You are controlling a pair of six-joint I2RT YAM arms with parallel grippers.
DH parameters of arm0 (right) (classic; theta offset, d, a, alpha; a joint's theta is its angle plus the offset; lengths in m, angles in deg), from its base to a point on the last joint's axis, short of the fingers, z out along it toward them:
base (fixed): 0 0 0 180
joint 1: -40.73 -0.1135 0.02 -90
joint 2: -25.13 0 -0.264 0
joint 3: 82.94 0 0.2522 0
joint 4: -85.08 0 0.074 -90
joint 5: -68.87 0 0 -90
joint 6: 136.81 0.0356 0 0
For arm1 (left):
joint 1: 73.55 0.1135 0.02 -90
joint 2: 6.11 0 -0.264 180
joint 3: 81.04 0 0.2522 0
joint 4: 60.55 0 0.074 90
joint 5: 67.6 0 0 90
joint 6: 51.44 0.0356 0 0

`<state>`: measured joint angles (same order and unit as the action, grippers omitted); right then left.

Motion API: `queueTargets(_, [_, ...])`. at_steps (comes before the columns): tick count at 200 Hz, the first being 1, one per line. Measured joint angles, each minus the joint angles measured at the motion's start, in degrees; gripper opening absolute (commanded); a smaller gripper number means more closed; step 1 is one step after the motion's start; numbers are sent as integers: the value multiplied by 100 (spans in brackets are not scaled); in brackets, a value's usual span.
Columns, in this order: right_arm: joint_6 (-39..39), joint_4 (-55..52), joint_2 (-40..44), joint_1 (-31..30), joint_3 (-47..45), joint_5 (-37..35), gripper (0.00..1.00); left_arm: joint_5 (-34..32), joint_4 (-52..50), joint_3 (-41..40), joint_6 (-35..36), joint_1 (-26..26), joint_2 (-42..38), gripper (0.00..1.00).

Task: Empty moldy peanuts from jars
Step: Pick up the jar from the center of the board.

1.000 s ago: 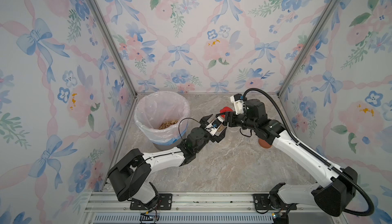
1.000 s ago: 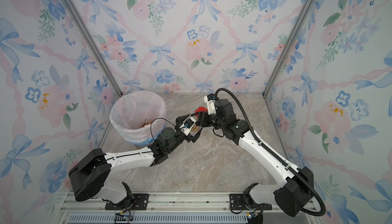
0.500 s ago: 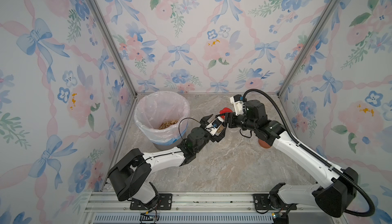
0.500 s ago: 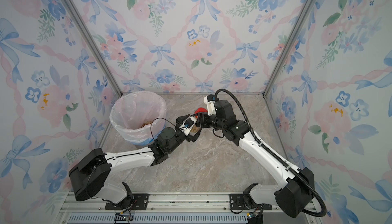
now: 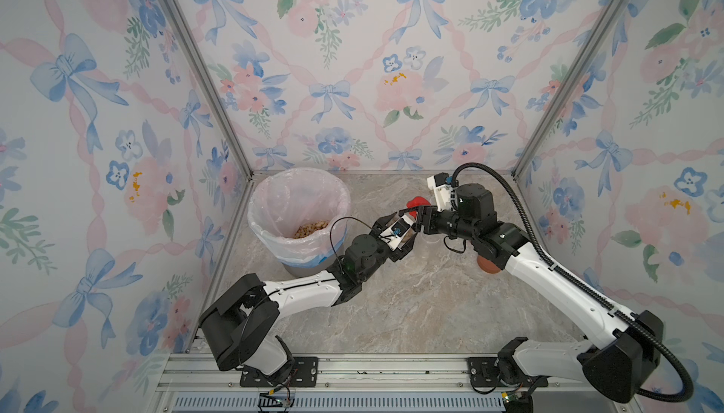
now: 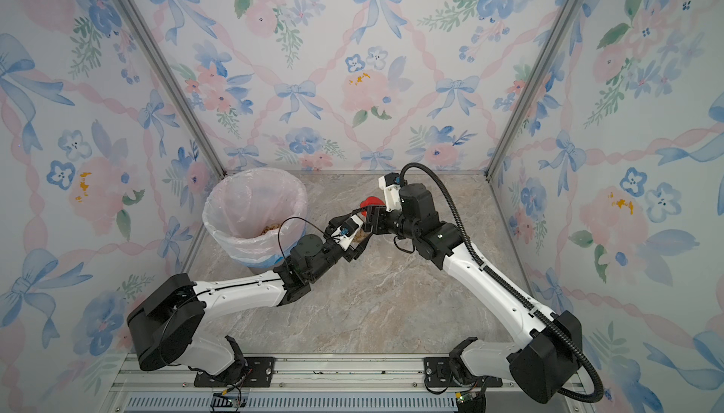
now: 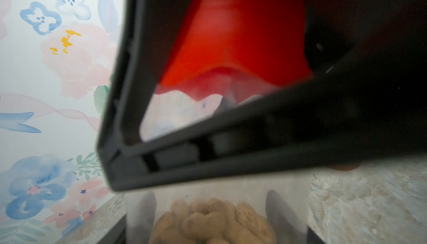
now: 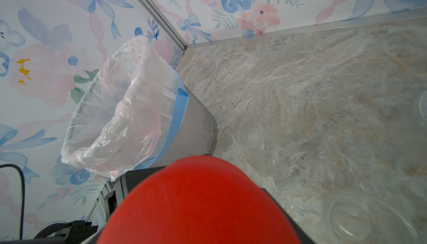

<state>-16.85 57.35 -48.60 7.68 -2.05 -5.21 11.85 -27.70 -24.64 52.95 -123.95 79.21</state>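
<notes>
Twisting risks slip: left gripper (image 5: 407,233) clasps the small clear cylindrical jar (image 7: 208,196), right gripper (image 5: 418,213) pinches its bright red screw lid (image 8: 198,199). Pale tan peanuts (image 7: 215,219) could spill.

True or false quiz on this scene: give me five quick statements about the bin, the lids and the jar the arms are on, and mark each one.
1. The lined bin already has a heap of peanuts in it. True.
2. The right gripper holds nothing. False: it is shut on the red lid.
3. The jar under that lid is empty. False: the left wrist view shows nuts inside.
4. A brown lid lies on the table, partly hidden by the right arm. True.
5. The bin stands in the back right corner. False: it is in the back left corner.
</notes>
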Motion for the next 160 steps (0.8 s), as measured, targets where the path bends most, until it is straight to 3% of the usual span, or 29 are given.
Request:
queueTargets(71, [334, -188, -9, 0, 90, 2, 70, 168, -20, -109, 22, 26, -129, 37])
queueTargets(113, [654, -264, -46, 2, 219, 39, 88, 184, 4, -142, 39, 59, -214, 36])
queueTargets(150, [807, -308, -105, 13, 315, 39, 99, 125, 66, -151, 35, 114, -240, 34])
queueTargets(160, [817, -315, -133, 33, 350, 42, 98, 118, 76, -151, 35, 131, -247, 34])
